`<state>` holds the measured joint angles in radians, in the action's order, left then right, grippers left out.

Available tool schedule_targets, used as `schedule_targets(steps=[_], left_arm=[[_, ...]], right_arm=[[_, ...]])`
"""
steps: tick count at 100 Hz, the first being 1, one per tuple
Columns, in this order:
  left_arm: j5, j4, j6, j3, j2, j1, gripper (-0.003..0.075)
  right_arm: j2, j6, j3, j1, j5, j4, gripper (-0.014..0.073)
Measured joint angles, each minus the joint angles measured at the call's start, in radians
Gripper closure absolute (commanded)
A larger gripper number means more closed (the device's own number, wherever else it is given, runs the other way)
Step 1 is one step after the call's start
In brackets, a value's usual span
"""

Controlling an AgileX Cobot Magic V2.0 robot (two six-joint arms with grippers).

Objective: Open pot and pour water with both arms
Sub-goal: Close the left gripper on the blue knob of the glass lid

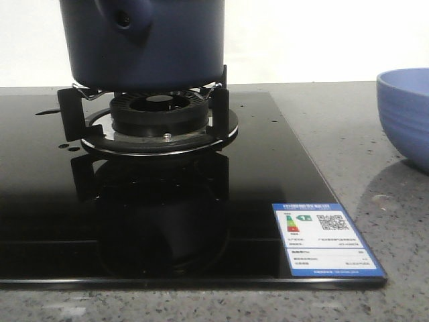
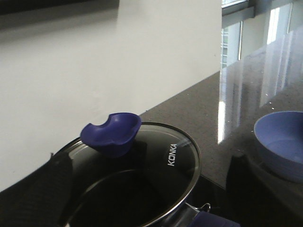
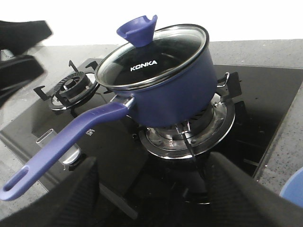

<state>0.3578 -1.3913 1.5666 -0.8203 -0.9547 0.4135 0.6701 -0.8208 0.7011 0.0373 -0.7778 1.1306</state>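
A: So, where is the pot (image 3: 170,90)?

B: It sits on the burner (image 3: 189,135) of the black stove (image 1: 268,174). The glass lid (image 3: 151,54) is on it, and the blue knob (image 3: 137,29) sticks up from the lid.

A: And the jaws?

B: The right jaws (image 3: 151,189) are wide apart and hold nothing. The pot is straight ahead of them, and its long handle (image 3: 66,146) points back toward one of the two fingers. I can see the left jaws too, and they are open. The knob is just ahead of that arm's camera, close by.

A: What could go wrong?

B: I think the lid comes off first. The knob is smooth and curvy, so a pinch near its edge could slip off. Then the glass lid could drop and bang on the pot.

A: What about the pouring?

B: The handle is long and thin. If the right jaws grab it near the far end, the heavy pot could tip and spill on the stove. The blue bowl (image 1: 405,114) is off to the side on the gray tabletop (image 1: 375,154), well apart from the pot, so water could miss it.
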Motion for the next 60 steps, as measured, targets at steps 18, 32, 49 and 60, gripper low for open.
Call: schedule_targets(steps=[18,32,49,60], left_arm=[[0.033,-0.016,0.024,-0.081,-0.14,0.0,0.0186],[0.044,-0.066,0.058,-0.139,-0.233,0.0,0.0186],[0.103,-0.18,0.115,-0.167,-0.315,-0.05,0.0186],[0.132,-0.225,0.138,-0.169,-0.347,-0.097,0.0186]], right_arm=[[0.0,0.0,0.0,0.0,-0.004,0.0,0.0153],[0.0,0.0,0.0,0.0,-0.032,0.002,0.0153],[0.0,0.0,0.0,0.0,-0.067,0.002,0.0153],[0.0,0.0,0.0,0.0,-0.081,0.002,0.0153]])
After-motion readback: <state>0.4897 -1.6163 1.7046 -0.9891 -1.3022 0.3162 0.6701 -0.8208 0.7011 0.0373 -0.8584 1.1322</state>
